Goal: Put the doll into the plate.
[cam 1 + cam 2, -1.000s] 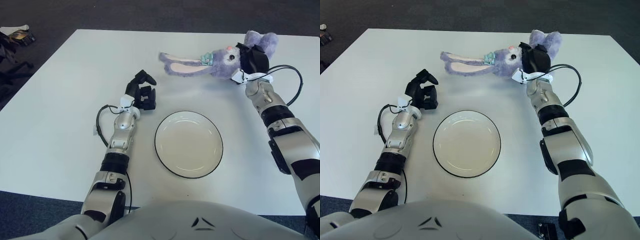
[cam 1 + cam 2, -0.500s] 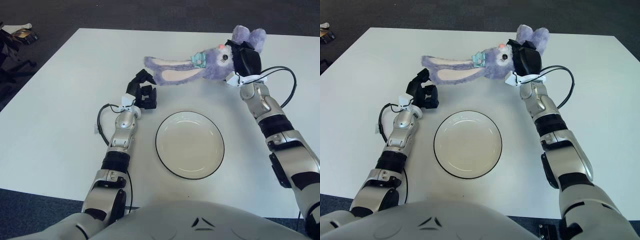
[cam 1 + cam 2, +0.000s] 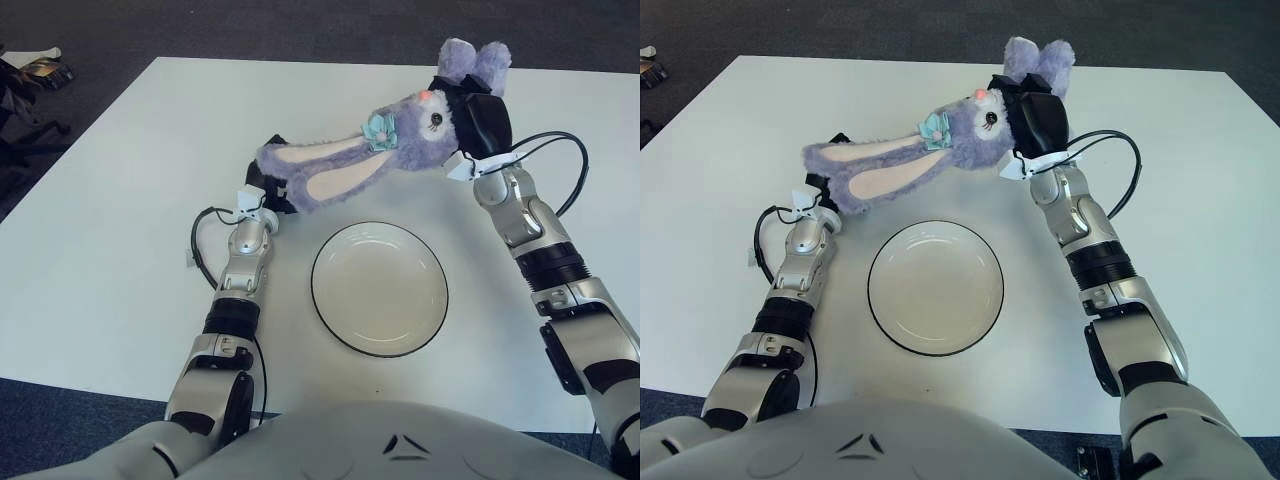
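Right hand (image 3: pixel 478 118) grips the doll (image 3: pixel 375 155) aloft beyond the plate (image 3: pixel 379 288); left hand (image 3: pixel 262 190) sits behind its ears, grip apparently hidden.

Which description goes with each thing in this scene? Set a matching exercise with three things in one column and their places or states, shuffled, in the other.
Things:
1. doll
2. plate
3. left hand

Descriptions:
A. flat on the white table, nothing in it
B. showing left of the plate, mostly hidden behind the long purple ears
C. held up above the table by the right hand

Pairs: 1-C, 2-A, 3-B
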